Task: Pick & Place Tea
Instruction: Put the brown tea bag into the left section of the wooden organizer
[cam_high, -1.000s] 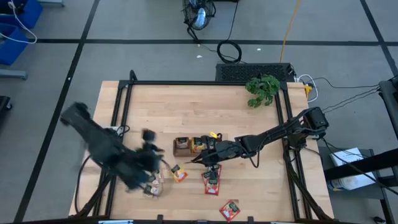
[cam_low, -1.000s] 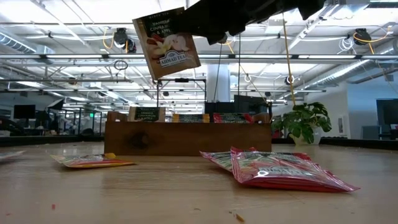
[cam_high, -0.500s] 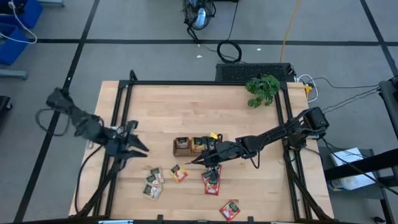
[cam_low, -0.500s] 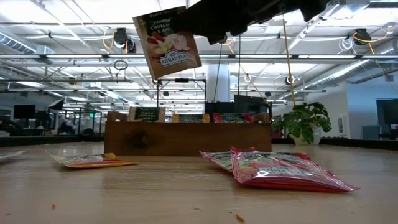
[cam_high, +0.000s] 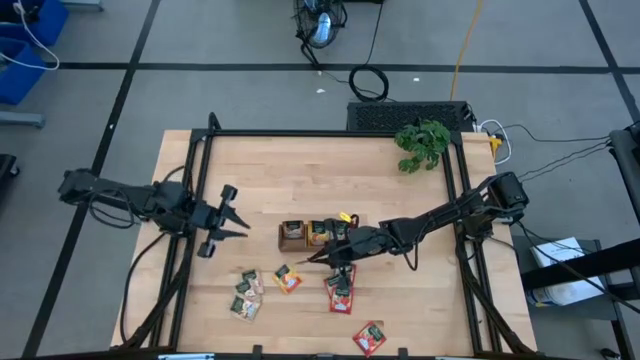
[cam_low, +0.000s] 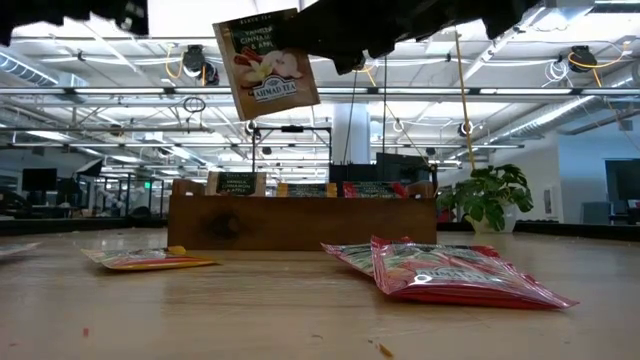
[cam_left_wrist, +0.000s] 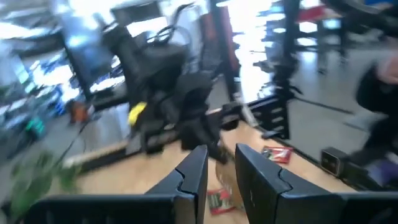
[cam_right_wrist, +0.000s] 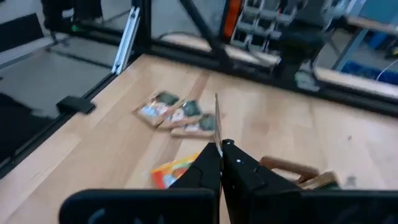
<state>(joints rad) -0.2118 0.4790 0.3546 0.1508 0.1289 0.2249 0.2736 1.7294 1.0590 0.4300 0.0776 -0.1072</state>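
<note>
The left gripper, fingers apart and empty, is pulling back toward the worktop's left edge. The right gripper, clamped on a flat square brown-and-cream tea sachet, is hanging beside the long brown wooden tray, so placing comes next.

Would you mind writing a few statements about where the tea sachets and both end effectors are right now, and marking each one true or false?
1. The right end effector is shut on a tea sachet held clear above the table. True.
2. The left end effector is holding a sachet. False: it holds nothing and is over the table's left part.
3. The wooden tray already has sachets in it. True.
4. The leafy plant stands between the two arms at the table's middle. False: it is at the far right corner.
5. Several dark green sachets lie together near the front edge. True.
</note>
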